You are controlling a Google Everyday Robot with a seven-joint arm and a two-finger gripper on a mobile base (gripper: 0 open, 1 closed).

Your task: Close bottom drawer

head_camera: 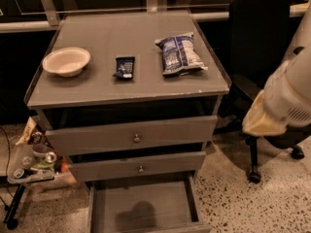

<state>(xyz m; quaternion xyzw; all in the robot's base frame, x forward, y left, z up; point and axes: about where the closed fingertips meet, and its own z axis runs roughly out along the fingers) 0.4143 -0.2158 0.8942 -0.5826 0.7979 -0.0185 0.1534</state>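
Note:
The bottom drawer [141, 207] of a grey cabinet stands pulled out toward me, and its plain grey tray shows empty. Its front panel is cut off by the lower edge of the view, so its knob is hidden. The two wider drawers above it, the top one [97, 140] and the middle one [107, 170], are pushed in, each with a small round knob. A white segment of my arm [286, 98] hangs at the right, beside the cabinet at top-drawer height. My gripper itself is in view at its end.
On the cabinet top [97, 89] lie a beige bowl [66, 61], a small dark packet [125, 67] and a blue snack bag [180, 53]. A black office chair [257, 42] stands to the right, behind the arm. A clear bin of clutter [34, 166] sits at the left.

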